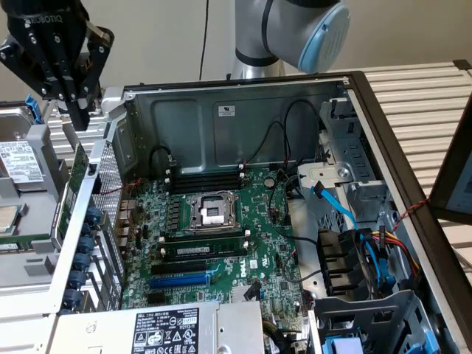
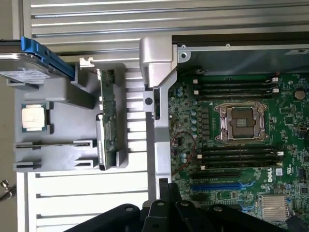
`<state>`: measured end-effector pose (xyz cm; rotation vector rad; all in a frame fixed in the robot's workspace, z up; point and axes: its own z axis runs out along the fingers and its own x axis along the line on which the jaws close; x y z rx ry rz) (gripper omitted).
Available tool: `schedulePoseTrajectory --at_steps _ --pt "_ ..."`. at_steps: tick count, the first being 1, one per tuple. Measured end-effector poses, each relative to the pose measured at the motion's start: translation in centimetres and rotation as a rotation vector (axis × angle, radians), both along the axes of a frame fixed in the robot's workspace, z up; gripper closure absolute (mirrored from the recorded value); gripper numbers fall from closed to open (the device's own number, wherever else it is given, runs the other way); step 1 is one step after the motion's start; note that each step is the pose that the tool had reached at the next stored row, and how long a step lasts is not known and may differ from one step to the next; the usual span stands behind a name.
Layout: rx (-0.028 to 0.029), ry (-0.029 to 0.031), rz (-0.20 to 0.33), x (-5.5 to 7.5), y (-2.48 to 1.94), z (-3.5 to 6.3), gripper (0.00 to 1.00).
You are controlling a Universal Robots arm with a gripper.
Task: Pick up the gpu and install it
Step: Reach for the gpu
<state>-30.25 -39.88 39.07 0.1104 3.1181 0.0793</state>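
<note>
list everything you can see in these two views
case: one, grey, open
motherboard: one, green, inside the case
power supply: one, grey, in the case
blue cables: several, blue, case's drive-bay side
grey holder: one, grey, beside the case
gpu: one, green, on edge in the grey holder
processor chip: one, silver, lying in the holder
hard drive: one, silver, by the holder
gripper: one, black, shut, empty, raised above the holder
arm: one, silver with blue cap, behind the case

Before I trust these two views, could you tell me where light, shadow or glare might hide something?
Exterior view: even, soft light; the motherboard is well lit, the black gripper is nearly a silhouette. Wrist view: the case's metal corner glares pale, while the gpu in its grey holder is evenly lit.
</note>
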Motion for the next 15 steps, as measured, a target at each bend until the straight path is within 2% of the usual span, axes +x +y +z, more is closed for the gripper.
schedulePoseTrajectory --at_steps 3,8,11,15 --pt "0.0016 0.0000 0.000 -1.4 0.00 -0.01 0.89" --pt "0.0089 0.0000 0.000 -3.6 0.00 -0.04 0.89" --pt "0.0091 0.0000 0.000 -5.0 0.10 -0.15 0.89" --pt "0.0091 -0.0001 0.000 -6.8 0.49 -0.37 0.89"
